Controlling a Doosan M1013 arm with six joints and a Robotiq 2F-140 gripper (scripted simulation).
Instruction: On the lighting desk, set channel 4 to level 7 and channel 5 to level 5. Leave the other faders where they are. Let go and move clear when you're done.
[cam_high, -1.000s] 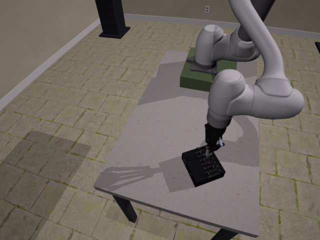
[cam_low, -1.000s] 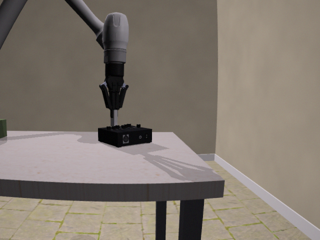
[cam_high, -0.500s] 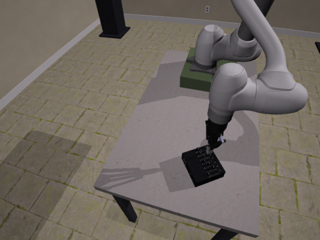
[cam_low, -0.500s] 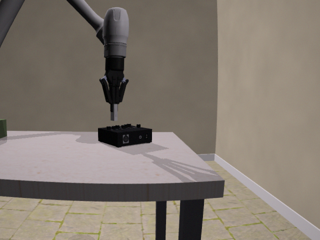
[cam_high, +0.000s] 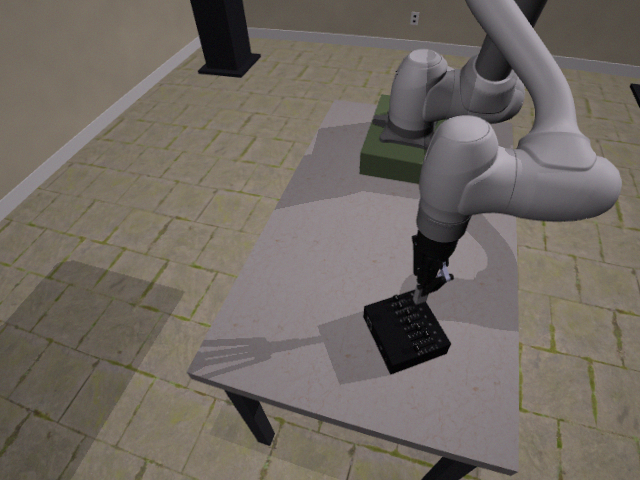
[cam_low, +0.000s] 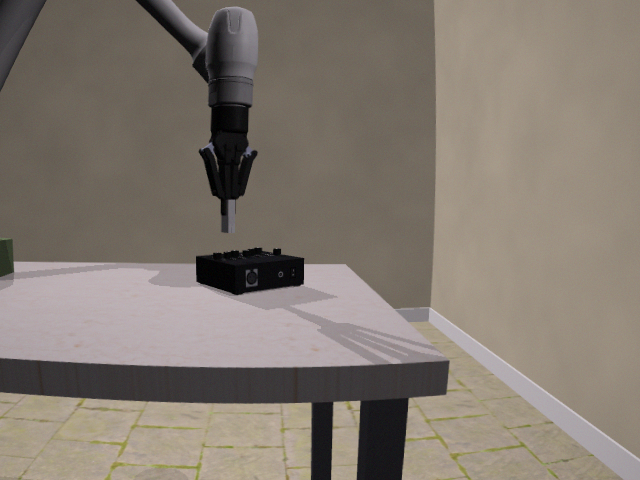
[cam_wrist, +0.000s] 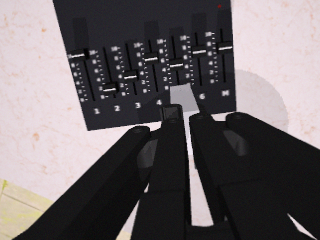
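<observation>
Pincer: hanging shut and gripping nothing, fingers pressed together into one narrow tip, pointing straight down just above the desk; a closed tip is likely serving as a pusher for slim fader caps rather than a clamp; in the wrist view it is sitting at the desk's near edge, about between the 4 and 5 labels.

Desk: lying flat near the table's end, channels numbered 1 to 6 plus a master; fader 4 is reading around 6 or 7, fader 5 around 5, judging by the printed scales, which are too small to read surely; both look close to target.

Views: only the wrist camera is showing labels and cap heights; the exterior view alone is showing the gap between tip and caps; the top view is placing the tip over the desk's far end.

Base: sitting green at the table's far end, well apart.
</observation>
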